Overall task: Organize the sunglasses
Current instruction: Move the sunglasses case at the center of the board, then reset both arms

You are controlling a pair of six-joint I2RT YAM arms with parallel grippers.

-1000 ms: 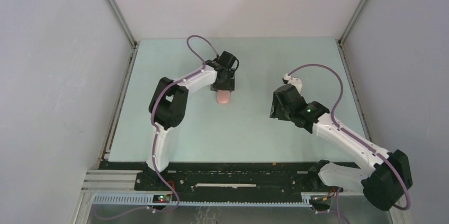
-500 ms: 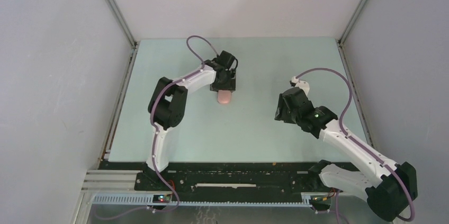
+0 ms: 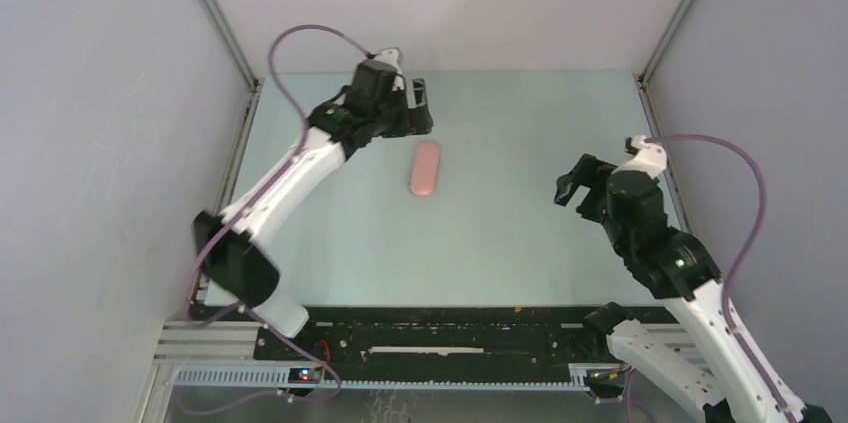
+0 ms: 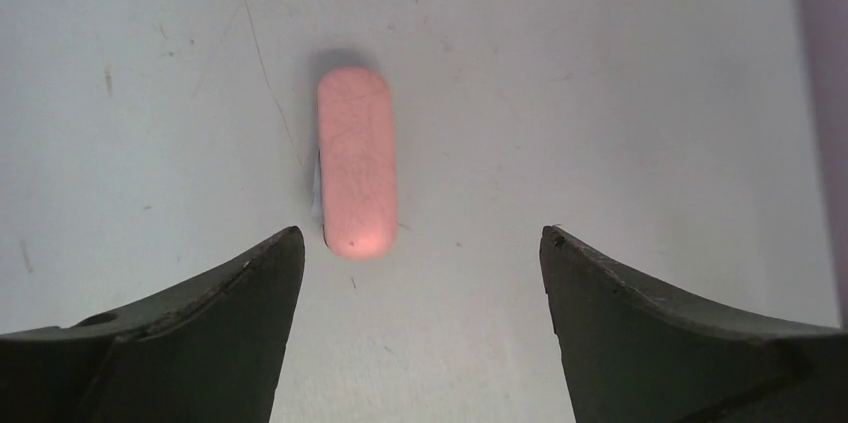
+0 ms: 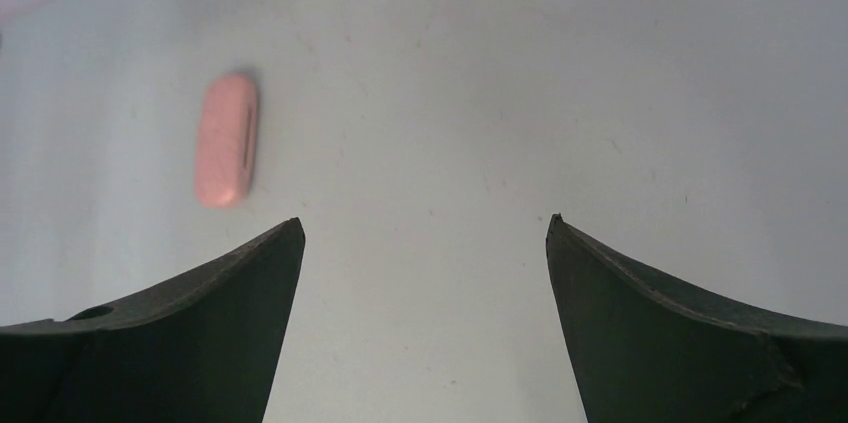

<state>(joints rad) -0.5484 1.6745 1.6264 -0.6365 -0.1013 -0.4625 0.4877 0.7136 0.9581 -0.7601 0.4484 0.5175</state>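
The sunglasses are hidden; none show in any view. A pink oblong case (image 3: 425, 169) lies shut on the pale green table (image 3: 500, 243), lengthwise toward the back. In the left wrist view the pink case (image 4: 357, 175) lies ahead of the fingers, with a thin pale sliver along its left edge. My left gripper (image 3: 413, 109) hangs open above and behind the case, apart from it, nothing between its jaws (image 4: 420, 235). My right gripper (image 3: 580, 181) stands open well to the right of the case, and the pink case (image 5: 227, 140) shows far left in its view (image 5: 424, 221).
White walls with metal corner posts (image 3: 215, 23) close in the table at the back and sides. A black rail (image 3: 430, 328) with the arm bases runs along the near edge.
The left gripper, which sat over the case, has let go, lifted and drawn back toward the far left. The right arm has pulled away to the right. Both jaws have spread wider.
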